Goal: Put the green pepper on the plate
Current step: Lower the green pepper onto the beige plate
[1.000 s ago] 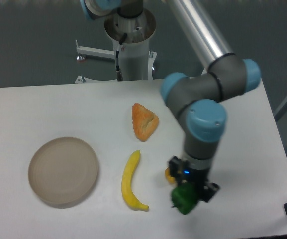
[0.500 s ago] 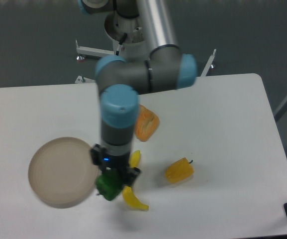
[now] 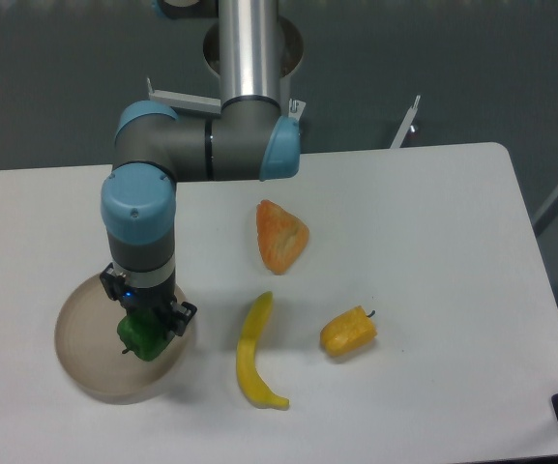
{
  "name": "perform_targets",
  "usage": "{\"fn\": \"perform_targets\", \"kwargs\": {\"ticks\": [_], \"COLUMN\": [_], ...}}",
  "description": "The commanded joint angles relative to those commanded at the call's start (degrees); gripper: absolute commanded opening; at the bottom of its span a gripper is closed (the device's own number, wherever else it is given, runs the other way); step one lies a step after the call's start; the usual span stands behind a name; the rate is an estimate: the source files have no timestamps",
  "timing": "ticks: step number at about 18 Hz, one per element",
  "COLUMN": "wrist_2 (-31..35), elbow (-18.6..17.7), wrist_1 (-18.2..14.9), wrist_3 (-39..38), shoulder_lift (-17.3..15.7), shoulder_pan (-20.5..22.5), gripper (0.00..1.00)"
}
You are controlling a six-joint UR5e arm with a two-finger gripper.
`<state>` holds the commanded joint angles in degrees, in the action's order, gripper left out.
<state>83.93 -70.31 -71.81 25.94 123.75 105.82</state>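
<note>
One arm reaches down from its grey-and-blue elbow, wrist vertical over the plate (image 3: 80,353), a round, matte beige dish with a low rim on the white table (image 3: 433,222). Gripper (image 3: 144,331) is clamped on the glossy green pepper (image 3: 139,335), held over the plate's right half. To the right lie a curved yellow banana (image 3: 254,351), a yellow-orange pepper (image 3: 348,332) and an orange wedge (image 3: 280,235).
</note>
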Motion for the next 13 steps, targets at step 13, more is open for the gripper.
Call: {"fn": "perform_targets", "kwargs": {"ticks": [13], "wrist_2": [3.08], "elbow": [-4.13], "wrist_1": [0.09], "wrist_3": [-8.97], "shoulder_lift": [0.7], "shoulder_pan": [-2.9], "gripper": [0.41]}}
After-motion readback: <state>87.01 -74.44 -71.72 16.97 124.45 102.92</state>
